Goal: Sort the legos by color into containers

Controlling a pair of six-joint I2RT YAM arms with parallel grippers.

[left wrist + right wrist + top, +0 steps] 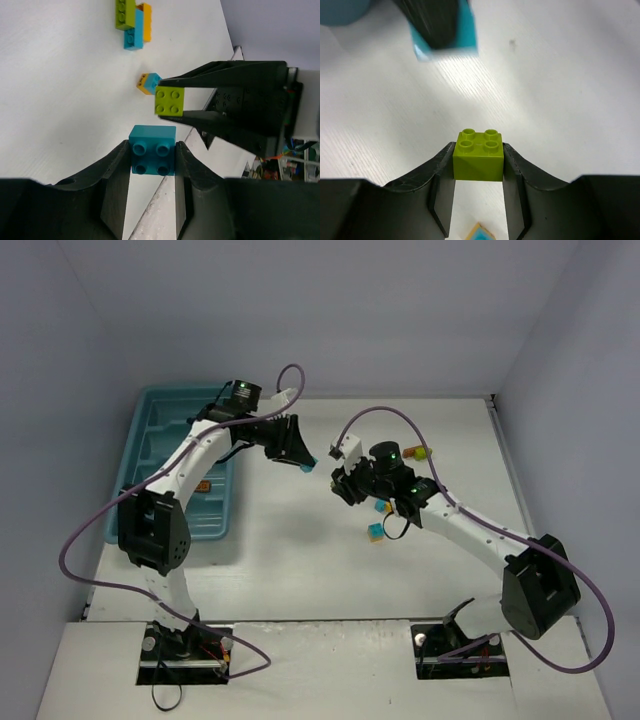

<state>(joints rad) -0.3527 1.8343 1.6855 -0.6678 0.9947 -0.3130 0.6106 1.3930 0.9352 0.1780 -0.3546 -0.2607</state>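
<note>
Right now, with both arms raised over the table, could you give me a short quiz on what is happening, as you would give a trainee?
1. True or false: the left gripper is shut on an orange studded plastic brick.
2. What does the right gripper hold? A) a lime green studded plastic brick B) a brown brick C) nothing
3. Are the two held bricks above the rectangular teal-blue plastic tray or above the white table?

Key:
1. False: it grips a cyan studded plastic brick.
2. A.
3. Above the white table, to the right of the tray.
</note>
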